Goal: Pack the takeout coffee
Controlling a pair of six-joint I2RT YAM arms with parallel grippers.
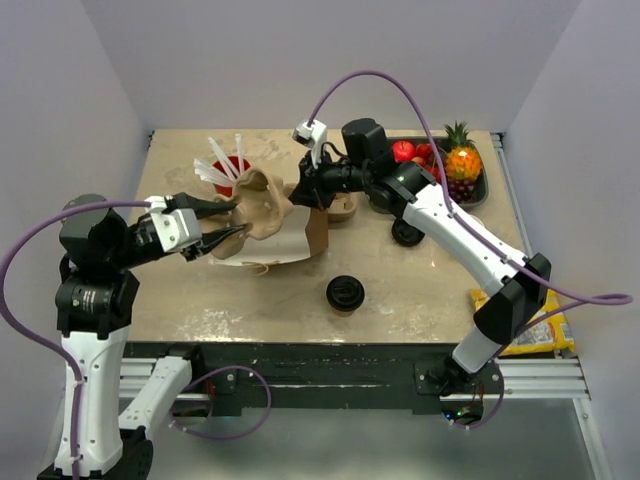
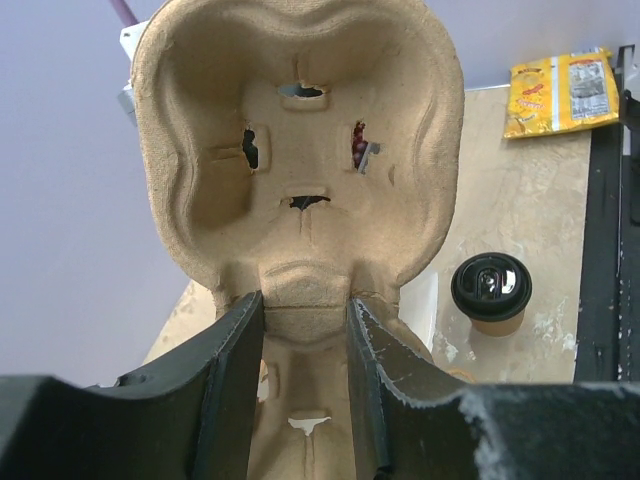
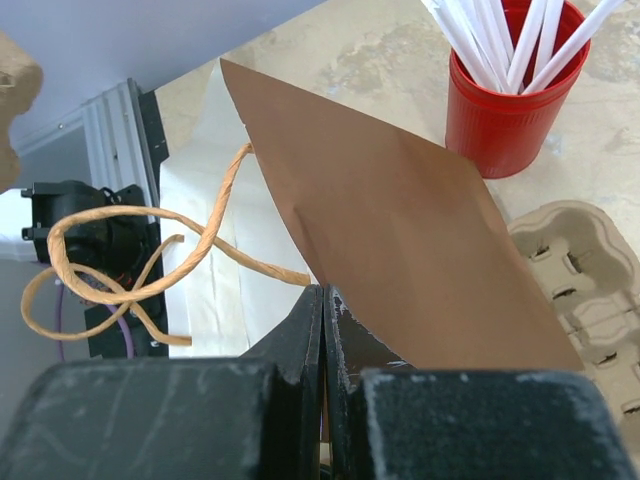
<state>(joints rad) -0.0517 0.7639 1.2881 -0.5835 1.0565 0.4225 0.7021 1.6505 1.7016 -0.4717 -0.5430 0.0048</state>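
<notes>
Holds a pulp cup carrier (image 2: 300, 150) aloft over the left half of the bench (image 1: 420, 290), left pincer (image 2: 305, 325) clamped on its centre rib, just above the paper bag (image 3: 400, 250) lying on its side. Pinches the bag's brown edge in the right pincer (image 3: 322, 300), fingers pressed together on the paper, twine handles (image 3: 130, 280) dangling loose. Shows the takeout coffee (image 1: 345, 293) upright near the middle of the bench's near edge, well apart from both arms, not yet in carrier or bag. Risks, by the look of it: tearing the thin paper if pulled against the carrier's wide rim; snagging the carrier on the bag mouth; losing the edge from so slim a pinch and collapsing the opening; knocking the red cup of straws (image 1: 232, 170) near the far edge.
</notes>
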